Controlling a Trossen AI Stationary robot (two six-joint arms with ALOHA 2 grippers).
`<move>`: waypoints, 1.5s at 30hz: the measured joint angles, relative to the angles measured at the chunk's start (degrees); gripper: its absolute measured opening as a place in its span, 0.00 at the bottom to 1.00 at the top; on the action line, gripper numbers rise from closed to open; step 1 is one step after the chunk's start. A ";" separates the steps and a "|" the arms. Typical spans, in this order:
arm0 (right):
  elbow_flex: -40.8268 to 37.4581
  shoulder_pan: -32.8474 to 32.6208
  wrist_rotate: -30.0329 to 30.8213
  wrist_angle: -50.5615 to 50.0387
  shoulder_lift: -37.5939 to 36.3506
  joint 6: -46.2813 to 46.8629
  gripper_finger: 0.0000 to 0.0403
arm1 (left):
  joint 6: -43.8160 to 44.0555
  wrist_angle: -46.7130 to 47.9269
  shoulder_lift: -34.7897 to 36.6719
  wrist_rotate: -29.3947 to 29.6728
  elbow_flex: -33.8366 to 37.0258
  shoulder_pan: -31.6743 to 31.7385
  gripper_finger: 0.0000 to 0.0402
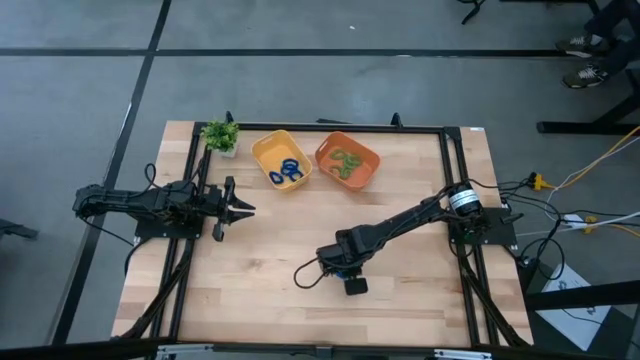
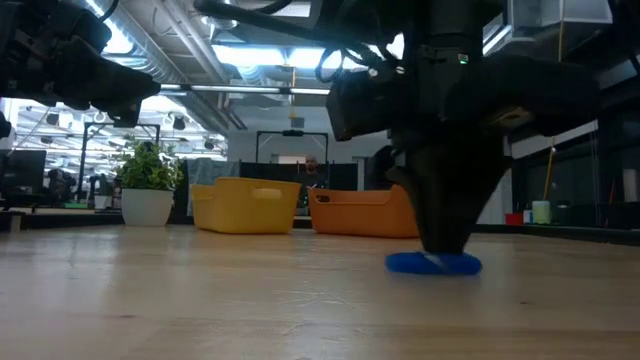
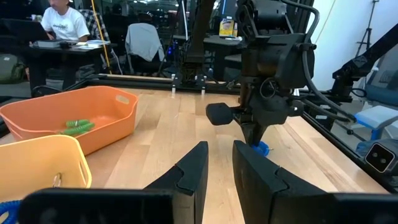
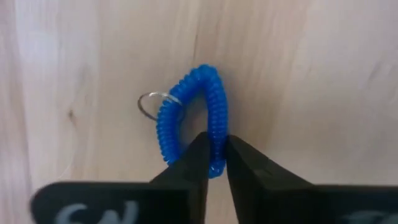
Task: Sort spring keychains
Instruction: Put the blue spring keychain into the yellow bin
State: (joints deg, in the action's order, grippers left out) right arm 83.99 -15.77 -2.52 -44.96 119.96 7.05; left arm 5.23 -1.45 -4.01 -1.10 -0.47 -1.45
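A bright blue spring keychain [image 4: 166, 127] with a small metal ring [image 4: 151, 104] lies flat on the wooden table [image 1: 250, 280], near its middle. My right gripper [image 4: 214, 142] stands over it, pointing down, and is shut on its coil. The low view shows the blue keychain [image 2: 433, 263] on the wood under the right gripper [image 2: 440, 245]. More blue keychains [image 1: 288, 172] lie in the yellow tray [image 1: 268, 150]. Green ones [image 1: 347, 163] lie in the orange tray [image 1: 366, 170]. My left gripper [image 1: 240, 208] waits at the table's left side, slightly open and holding nothing. My right gripper pinches one side of the blue keychain's coil [image 4: 217, 127] between its two fingertips [image 4: 199, 149]. It comes from above, pointing down, with the fingers set across the coil strand. The loop still rests on the table, its metal ring on the far side from the fingers.
The two trays sit side by side at the table's far edge, and a small potted plant [image 1: 220, 135] stands left of the yellow one. A black frame [image 1: 450, 200] runs around the work area. Bare wood lies between my left gripper and the right arm [image 1: 400, 225].
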 joint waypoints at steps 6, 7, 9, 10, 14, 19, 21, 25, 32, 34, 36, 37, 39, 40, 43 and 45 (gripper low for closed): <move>0.02 0.13 1.53 1.74 0.02 -0.14 0.03 | 0.00 0.00 0.00 0.00 0.00 0.00 0.17; 0.02 0.13 2.10 2.12 0.04 -0.23 0.03 | 0.00 -0.01 0.00 0.01 0.00 0.00 0.17; 0.02 0.13 3.82 2.93 0.07 -0.43 0.04 | 0.00 -0.01 0.00 0.01 0.00 0.00 0.18; 0.02 0.13 4.80 3.27 0.07 -0.71 0.05 | 0.00 0.00 0.00 0.01 0.00 0.00 0.18; 0.09 0.11 7.61 4.61 0.09 -2.91 0.05 | 0.00 0.00 0.00 0.00 0.00 0.00 0.17; 2.11 0.19 9.22 4.40 0.40 -5.86 0.03 | 0.00 -0.02 0.00 0.01 0.00 0.00 0.17; 3.12 0.29 9.48 4.12 0.55 -6.95 0.03 | 0.00 -0.02 0.00 0.00 0.00 0.00 0.18; 4.99 0.46 10.17 3.84 0.66 -8.69 0.04 | 0.00 0.00 0.00 0.00 0.00 0.00 0.18; 8.18 0.64 15.88 3.07 0.54 -9.00 0.04 | 0.02 -0.02 0.00 0.00 0.00 0.00 0.18; 9.29 0.98 18.05 2.97 0.50 -8.89 0.04 | 0.00 -0.01 0.00 0.01 0.00 0.00 0.17; 10.47 1.45 19.51 2.95 0.45 -8.91 0.04 | 0.00 -0.02 0.00 0.02 0.00 0.00 0.17; 10.95 1.72 19.81 2.99 0.40 -8.89 0.04 | 0.00 -0.02 0.00 0.00 0.00 0.00 0.18; 11.82 2.40 19.82 3.03 0.39 -8.89 0.04 | 0.00 -0.01 0.00 0.00 0.00 0.00 0.17; 12.12 2.74 19.80 3.09 0.37 -8.91 0.04 | 0.00 -0.02 0.00 0.00 0.00 0.00 0.17; 12.39 3.87 19.71 4.39 0.37 -8.99 0.04 | 0.00 -0.02 0.00 0.00 0.00 0.00 0.18; 12.39 4.55 19.67 4.94 0.37 -8.95 0.04 | 0.00 -0.02 0.00 0.01 0.00 0.00 0.17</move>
State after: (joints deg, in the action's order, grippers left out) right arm 96.38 -11.22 17.15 -40.02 120.33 -1.91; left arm 5.24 -1.48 -4.01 -1.09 -0.47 -1.45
